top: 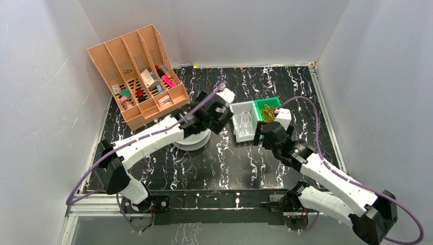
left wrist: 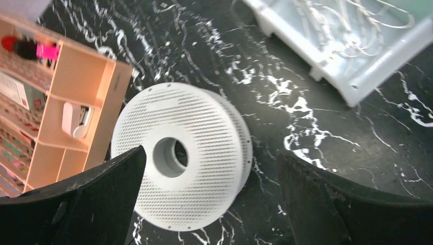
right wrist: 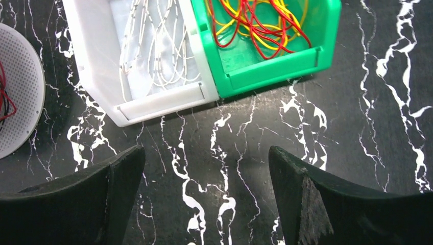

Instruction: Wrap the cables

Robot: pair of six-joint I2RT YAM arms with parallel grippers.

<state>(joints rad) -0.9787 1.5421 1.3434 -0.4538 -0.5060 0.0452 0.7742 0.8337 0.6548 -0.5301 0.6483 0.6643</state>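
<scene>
L pincer (left wrist: pixel 209 159) spread, empty, over spool (left wrist: pixel 204 127); R pincer (right wrist: pixel 205 153) same; red cables (right wrist: pixel 254 20) in green bin (right wrist: pixel 275 64), top cropped.

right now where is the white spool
In the top view the white spool lies left of centre, partly under the left arm, between the orange organizer and the white tray.

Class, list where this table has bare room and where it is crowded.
Bare: the near strip in front of the spool and white bin; the far edge behind the green bin. Crowded: between organizer and spool.
</scene>
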